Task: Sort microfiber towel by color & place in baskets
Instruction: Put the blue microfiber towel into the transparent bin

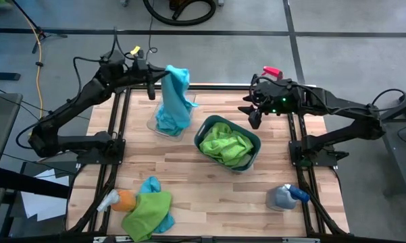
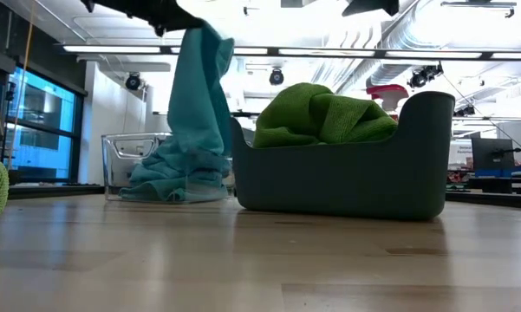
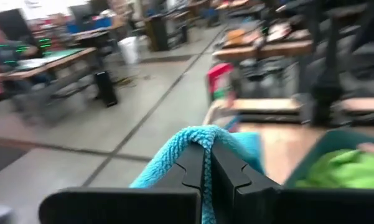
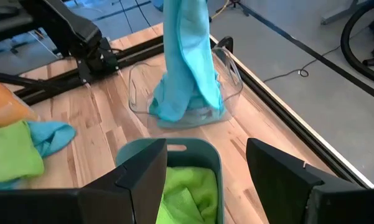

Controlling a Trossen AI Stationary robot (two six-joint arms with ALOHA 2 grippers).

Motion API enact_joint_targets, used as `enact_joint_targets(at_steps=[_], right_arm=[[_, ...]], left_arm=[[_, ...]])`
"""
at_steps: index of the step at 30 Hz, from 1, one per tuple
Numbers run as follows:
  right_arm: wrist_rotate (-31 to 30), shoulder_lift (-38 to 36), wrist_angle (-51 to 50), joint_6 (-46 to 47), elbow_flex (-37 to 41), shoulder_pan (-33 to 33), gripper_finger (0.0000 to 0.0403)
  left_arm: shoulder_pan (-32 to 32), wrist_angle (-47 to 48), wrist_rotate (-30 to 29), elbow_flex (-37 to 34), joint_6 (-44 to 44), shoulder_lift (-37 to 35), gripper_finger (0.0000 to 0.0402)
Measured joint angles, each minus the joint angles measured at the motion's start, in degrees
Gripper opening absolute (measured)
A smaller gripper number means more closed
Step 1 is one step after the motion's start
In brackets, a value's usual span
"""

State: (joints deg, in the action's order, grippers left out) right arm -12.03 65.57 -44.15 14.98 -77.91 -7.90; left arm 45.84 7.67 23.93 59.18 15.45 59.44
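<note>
A turquoise microfiber towel hangs from my left gripper, which is shut on it above the clear basket at the far middle of the table. More turquoise cloth lies in that basket. The dark teal-grey basket beside it holds lime green towels. My right gripper hovers open near the far right, over the dark basket's far rim, with nothing between its fingers. At the near left a green towel lies on a turquoise one. My left gripper pinches the towel's bunched top between its two fingers; the cloth folds over the fingertips. The fingers reach nearly level from the table's left side. The towel hangs long below them, its lower end resting in the clear basket.
A spray bottle with an orange body lies by the near-left towels. A grey-blue spray bottle stands at the near right. Black frame rails run along both table sides. Bare wood lies in the near middle.
</note>
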Motion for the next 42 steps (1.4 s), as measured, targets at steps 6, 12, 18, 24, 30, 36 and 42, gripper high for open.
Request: enact_joint_targets(at_steps=[6, 12, 18, 24, 30, 36, 42], right_arm=[[0.00, -1.48, -3.16, 0.00, 0.00, 0.00, 0.0218], [-0.01, -2.34, -4.56, -0.46, 0.00, 0.00, 0.0218], [-0.02, -2.41, -4.56, -1.53, 0.00, 0.00, 0.0218], [-0.02, -2.41, -4.56, -1.53, 0.00, 0.00, 0.0218], [-0.02, -2.41, -4.56, -0.48, 0.00, 0.00, 0.0218], [-0.01, -2.39, -4.56, -0.11, 0.00, 0.00, 0.0218], [0.00, -2.39, -4.54, 0.00, 0.00, 0.00, 0.0218]], left_arm=[[0.00, 1.38, -9.23, 0.01, 4.06, -3.55, 0.0000], [0.00, -1.66, -11.23, 0.05, 6.72, -7.28, 0.0000], [-0.29, 0.02, -12.57, 0.07, 6.60, -6.25, 0.0000], [-3.83, 1.88, -12.04, -0.48, 5.23, -1.36, 0.0000], [-7.41, 4.33, -20.10, -2.36, 6.55, 5.81, 0.0000], [-11.17, 9.25, -23.86, -2.36, 2.37, 14.14, 0.0000], [-13.50, 15.21, -25.49, -2.36, 0.16, 21.39, 0.0000]])
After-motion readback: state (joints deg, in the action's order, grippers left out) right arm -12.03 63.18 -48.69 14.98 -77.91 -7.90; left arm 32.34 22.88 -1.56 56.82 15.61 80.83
